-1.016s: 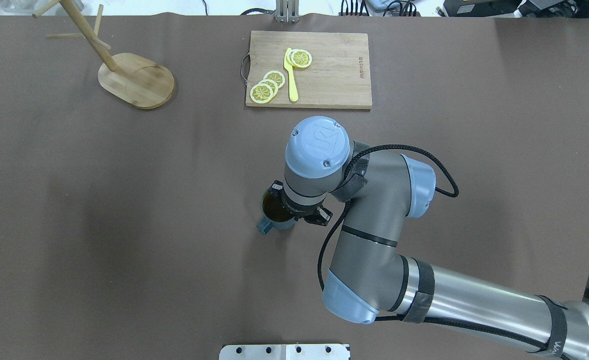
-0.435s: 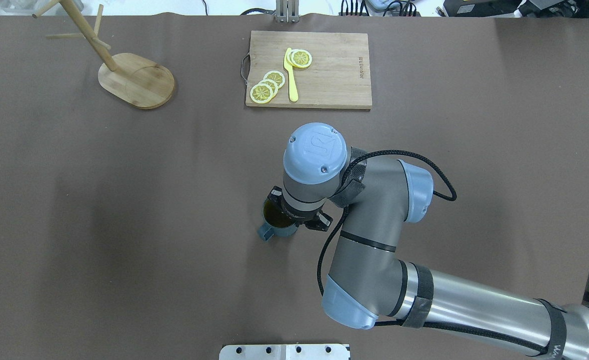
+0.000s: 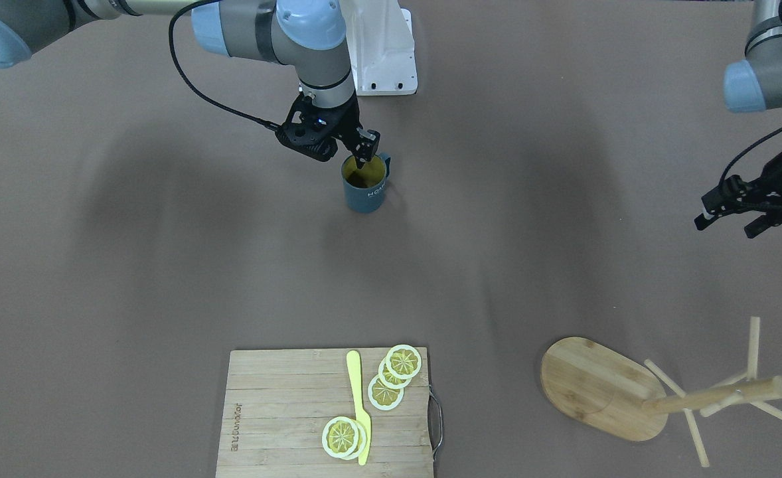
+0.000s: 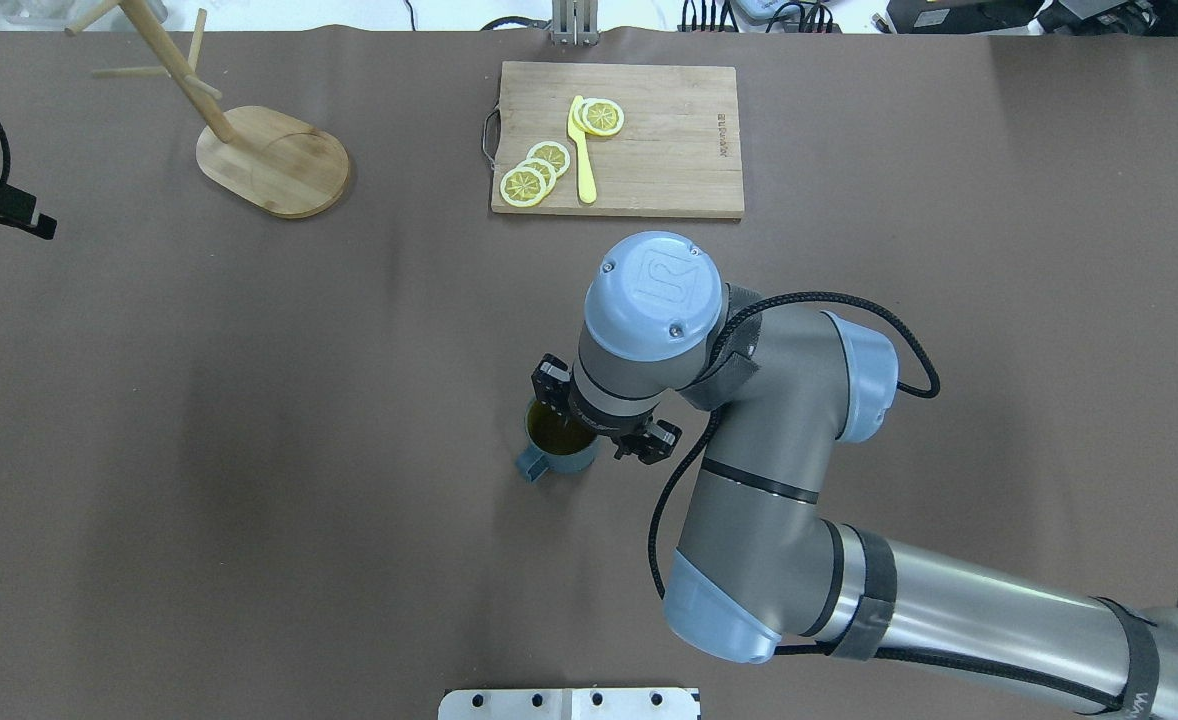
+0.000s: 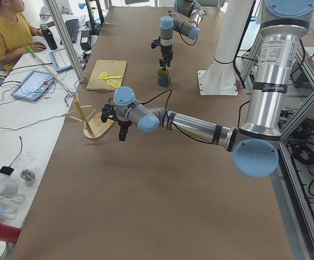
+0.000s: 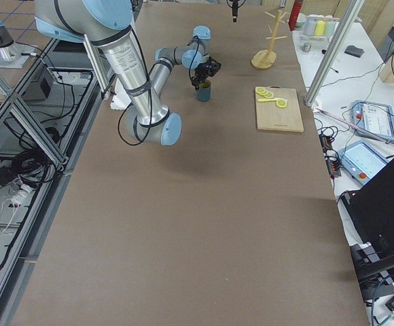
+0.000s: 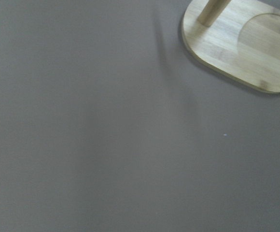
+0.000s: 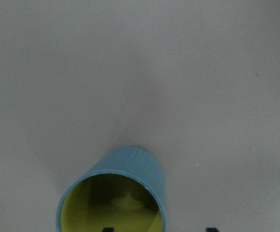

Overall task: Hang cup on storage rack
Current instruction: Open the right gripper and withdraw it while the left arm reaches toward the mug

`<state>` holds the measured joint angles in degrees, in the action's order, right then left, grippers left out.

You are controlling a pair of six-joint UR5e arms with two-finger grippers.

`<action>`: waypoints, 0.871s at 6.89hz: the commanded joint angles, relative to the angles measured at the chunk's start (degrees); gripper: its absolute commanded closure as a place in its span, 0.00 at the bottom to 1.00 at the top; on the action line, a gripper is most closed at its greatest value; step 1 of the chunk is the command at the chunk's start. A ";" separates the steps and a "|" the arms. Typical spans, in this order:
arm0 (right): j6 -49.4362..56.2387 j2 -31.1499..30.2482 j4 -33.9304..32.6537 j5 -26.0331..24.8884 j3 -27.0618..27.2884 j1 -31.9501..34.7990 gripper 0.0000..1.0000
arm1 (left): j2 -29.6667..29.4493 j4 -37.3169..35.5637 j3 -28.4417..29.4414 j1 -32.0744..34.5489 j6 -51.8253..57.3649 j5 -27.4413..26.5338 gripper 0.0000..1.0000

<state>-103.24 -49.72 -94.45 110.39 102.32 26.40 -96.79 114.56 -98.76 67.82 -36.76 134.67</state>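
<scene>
The right jaws hang open astride the wall of the cup [image 3: 366,189], one finger inside, gripping nothing. The cup stands upright on the bench [image 3: 165,265], well apart from the rack [image 3: 603,388]. The left jaws hover open and empty.

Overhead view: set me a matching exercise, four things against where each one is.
Things:
1. cup
2. storage rack
3. cutting board
4. left claw

Places:
A. far side, centre
B. far side, left
C. left edge, hovering
D. middle, beneath the right claw

Pairs: 1-D, 2-B, 3-A, 4-C
</scene>
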 commanded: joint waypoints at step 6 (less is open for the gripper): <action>28.74 -16.00 -0.12 8.87 8.07 18.75 0.00 | -16.84 2.94 -10.75 -35.79 -15.36 -36.16 0.14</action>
<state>-80.20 -63.39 -94.55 117.86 110.65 42.04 -111.05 116.55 -109.41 38.06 -50.89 107.64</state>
